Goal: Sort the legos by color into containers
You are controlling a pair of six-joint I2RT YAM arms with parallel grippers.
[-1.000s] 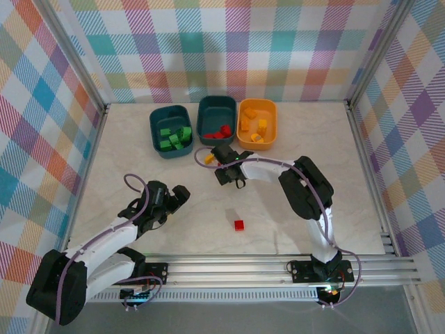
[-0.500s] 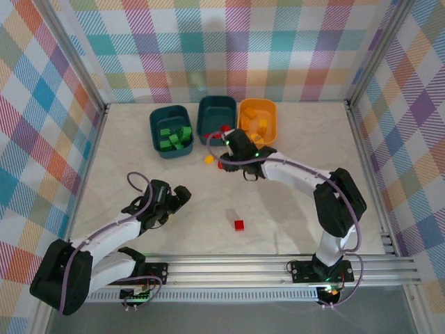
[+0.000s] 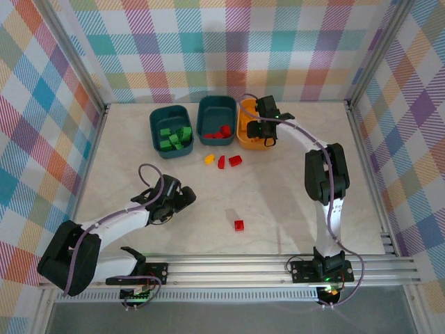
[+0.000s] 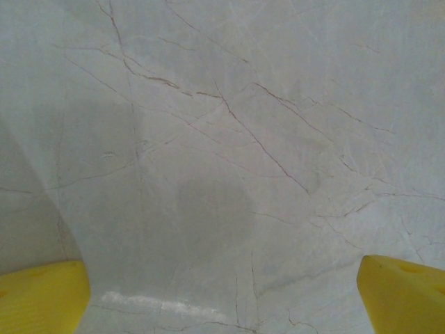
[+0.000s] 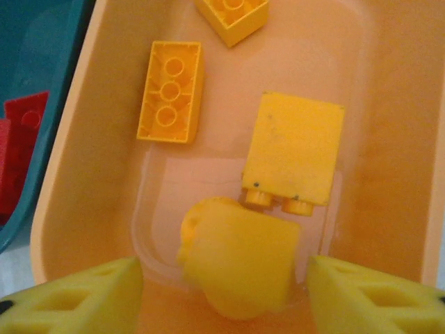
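The orange-yellow container (image 3: 243, 130) stands at the back with my right gripper (image 3: 263, 130) open above it. In the right wrist view the fingertips (image 5: 76, 296) stand wide apart, and a blurred yellow lego (image 5: 236, 268) sits loose between them, touching neither, over the tub floor (image 5: 201, 184) with four more yellow legos. One teal container (image 3: 171, 131) holds green legos, the other (image 3: 217, 120) red ones. A yellow lego (image 3: 208, 158) and three red legos (image 3: 235, 161) (image 3: 222, 162) (image 3: 239, 225) lie on the table. My left gripper (image 3: 182, 200) is open over bare marble (image 4: 222, 174).
The three tubs stand side by side along the back of the marble table (image 3: 313, 181). Checked walls close in the back and both sides. A metal rail (image 3: 278, 264) runs along the near edge.
My right gripper swung from the middle of the table back to above the orange-yellow container, uncovering two red legos. My left gripper sank slightly.
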